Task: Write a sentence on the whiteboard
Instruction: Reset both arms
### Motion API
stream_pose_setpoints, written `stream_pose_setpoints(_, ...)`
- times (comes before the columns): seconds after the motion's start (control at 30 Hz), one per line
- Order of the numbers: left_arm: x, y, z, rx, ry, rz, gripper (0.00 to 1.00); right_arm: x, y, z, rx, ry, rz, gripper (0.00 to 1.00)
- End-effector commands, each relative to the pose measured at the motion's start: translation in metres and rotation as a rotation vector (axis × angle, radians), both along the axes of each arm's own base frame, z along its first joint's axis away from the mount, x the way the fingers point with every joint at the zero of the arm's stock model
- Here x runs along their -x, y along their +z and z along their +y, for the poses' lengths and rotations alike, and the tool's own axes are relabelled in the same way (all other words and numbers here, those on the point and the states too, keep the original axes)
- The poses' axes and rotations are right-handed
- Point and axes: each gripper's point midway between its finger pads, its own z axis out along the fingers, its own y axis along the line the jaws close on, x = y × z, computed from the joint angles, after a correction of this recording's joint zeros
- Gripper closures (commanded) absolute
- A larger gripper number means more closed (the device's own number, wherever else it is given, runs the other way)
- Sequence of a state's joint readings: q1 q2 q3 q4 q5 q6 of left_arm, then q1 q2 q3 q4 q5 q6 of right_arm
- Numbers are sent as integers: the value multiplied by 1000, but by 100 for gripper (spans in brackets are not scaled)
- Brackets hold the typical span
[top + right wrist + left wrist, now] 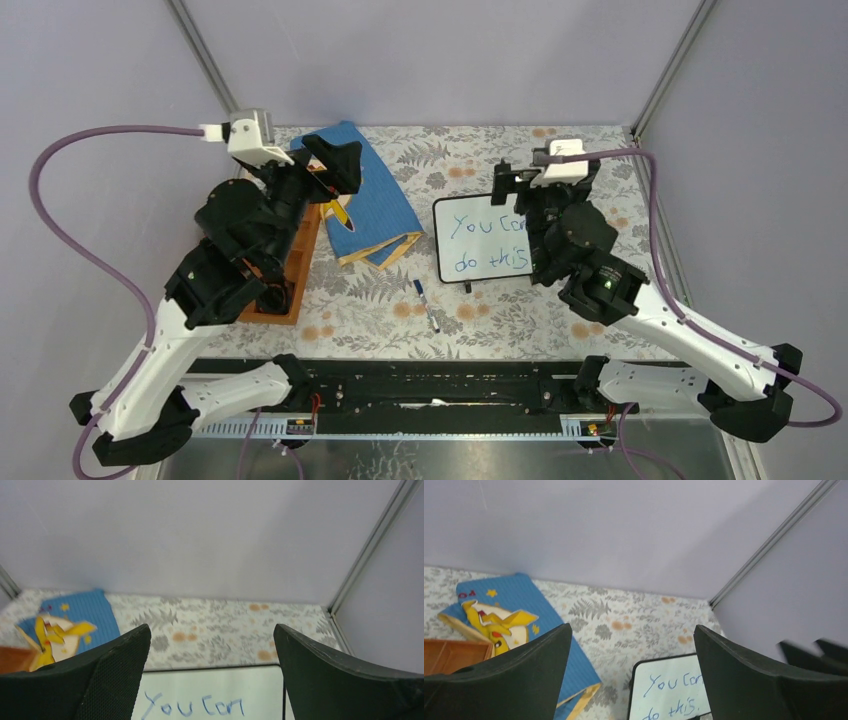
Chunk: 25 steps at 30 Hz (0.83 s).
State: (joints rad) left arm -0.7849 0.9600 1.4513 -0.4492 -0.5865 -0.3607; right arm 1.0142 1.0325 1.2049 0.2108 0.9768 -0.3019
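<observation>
The whiteboard [478, 244] lay flat on the flowered worktop [450, 155], right of the middle, its black frame showing along the left and near edges. The sentence [488, 262] stood on it in blue marker, two lines reading "You can" and "do this".

The right claw [515, 178] hung over the whiteboard's right part, and in the overhead view the arm hid the end of the upper line. Its fingers [115, 665] stood wide apart with nothing between them; from the wrist, the first line showed in the gap.

The left claw [335, 165] was well to the left of the whiteboard, above a blue cloth. Its fingers [529, 665] were also spread wide and empty.

The cloth lay just left of the whiteboard, apart from it, with a yellow cartoon figure on it. A wooden tray [300, 270] sat farther left of the whiteboard, beyond the cloth and partly under the left arm. A marker [425, 302] lay on the worktop near the whiteboard's near left corner, on the side toward the arm bases, touching nothing.
</observation>
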Motion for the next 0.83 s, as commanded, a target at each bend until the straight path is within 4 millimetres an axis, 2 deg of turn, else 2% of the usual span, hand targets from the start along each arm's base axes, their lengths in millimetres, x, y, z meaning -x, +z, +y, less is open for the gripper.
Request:
stream_pose_setpoints(0.0, 5, 43, 6, 30, -2, -120, 1, 14, -24, -16, -70, 8, 50, 0)
stream_pose_setpoints(0.1, 5, 46, 6, 33, -5, -130, 1, 15, -36, -17, -120, 15, 76, 0)
stream_pose_setpoints(0.2, 5, 46, 3, 29, -14, -129, 1, 12, -32, -17, -177, 25, 111, 0)
stream_pose_setpoints(0.3, 5, 46, 2, 25, -22, -127, 1, 12, -17, -16, -243, 76, 103, 0)
stream_pose_setpoints(0.47, 7, 43, 5, 21, -19, -123, 1, 29, 17, -17, -387, 200, -18, 0)
stream_pose_setpoints(0.8, 9, 34, 11, 14, 2, -120, 1, 31, 9, -32, -373, 148, -15, 0)
